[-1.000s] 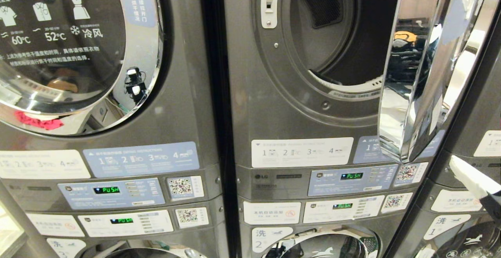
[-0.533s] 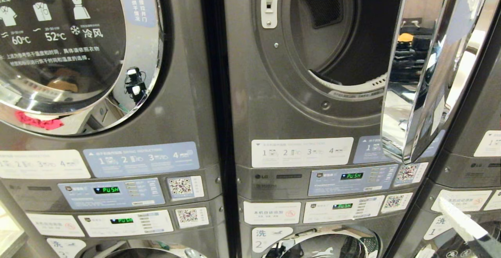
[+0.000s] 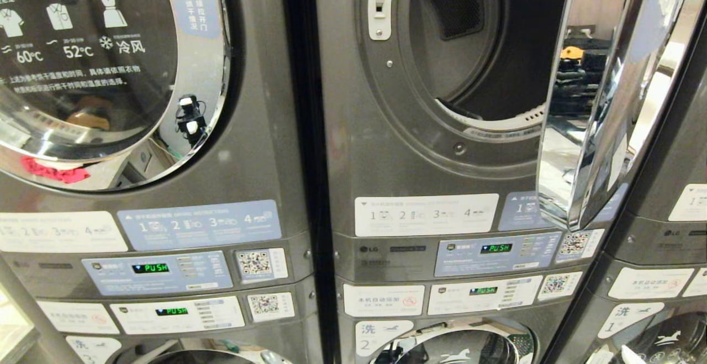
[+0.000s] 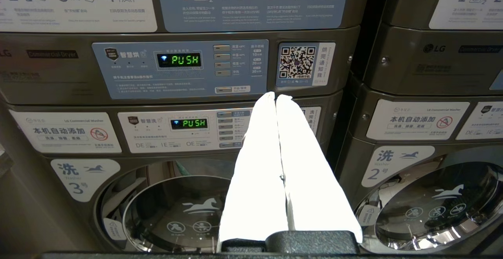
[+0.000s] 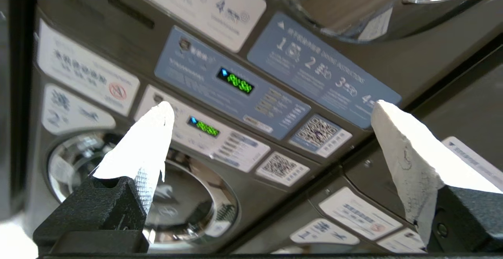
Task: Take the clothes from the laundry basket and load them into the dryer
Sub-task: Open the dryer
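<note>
While the left pincer (image 4: 276, 96) sits pressed together and the right pincer (image 5: 267, 107) gapes apart, both empty before the control panels (image 3: 496, 253), the dryer (image 3: 486, 60) beyond stands with its door (image 3: 602, 93) swung open.

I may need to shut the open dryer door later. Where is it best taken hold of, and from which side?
Probably the door's free chrome rim, the edge farthest from the hinge on the right. Come from the front, the robot's side: the door stands swung out edge-on, so that rim faces the robot.
</note>
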`<state>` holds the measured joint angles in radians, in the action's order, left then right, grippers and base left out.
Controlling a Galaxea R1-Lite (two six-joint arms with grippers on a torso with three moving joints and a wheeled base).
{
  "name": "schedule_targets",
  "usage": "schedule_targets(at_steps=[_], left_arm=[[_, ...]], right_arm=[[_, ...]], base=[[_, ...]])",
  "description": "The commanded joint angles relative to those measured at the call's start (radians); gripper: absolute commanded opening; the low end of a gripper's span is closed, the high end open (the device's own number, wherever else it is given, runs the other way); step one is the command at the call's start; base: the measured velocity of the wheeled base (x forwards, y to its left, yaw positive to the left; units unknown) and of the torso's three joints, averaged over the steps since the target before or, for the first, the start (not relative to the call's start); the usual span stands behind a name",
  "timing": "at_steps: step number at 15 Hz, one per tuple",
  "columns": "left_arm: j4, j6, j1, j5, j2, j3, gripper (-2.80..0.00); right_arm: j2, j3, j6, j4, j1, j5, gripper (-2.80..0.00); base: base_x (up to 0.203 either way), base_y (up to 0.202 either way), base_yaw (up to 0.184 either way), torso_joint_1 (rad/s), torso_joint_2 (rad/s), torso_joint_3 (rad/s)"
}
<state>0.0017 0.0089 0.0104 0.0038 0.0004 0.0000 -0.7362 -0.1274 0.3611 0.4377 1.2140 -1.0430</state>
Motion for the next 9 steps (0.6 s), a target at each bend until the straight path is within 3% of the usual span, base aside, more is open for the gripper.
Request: schedule_targets(at_steps=[1,9], left_arm=[[0.000,-0.001,0.000,0.001,0.000,0.002,-2.80],[0.000,-0.001,0.000,0.001,0.000,0.002,-2.80]], right_arm=[[0.044,-0.019,0.005,-0.052,0.001,-0.007,0.00],[0.038,-0.041,0.010,-0.167,0.001,0.018,0.00]], base=[[0.000,0.000,0.000,0.000,0.00,0.000],[0.000,0.000,0.000,0.000,0.00,0.000]])
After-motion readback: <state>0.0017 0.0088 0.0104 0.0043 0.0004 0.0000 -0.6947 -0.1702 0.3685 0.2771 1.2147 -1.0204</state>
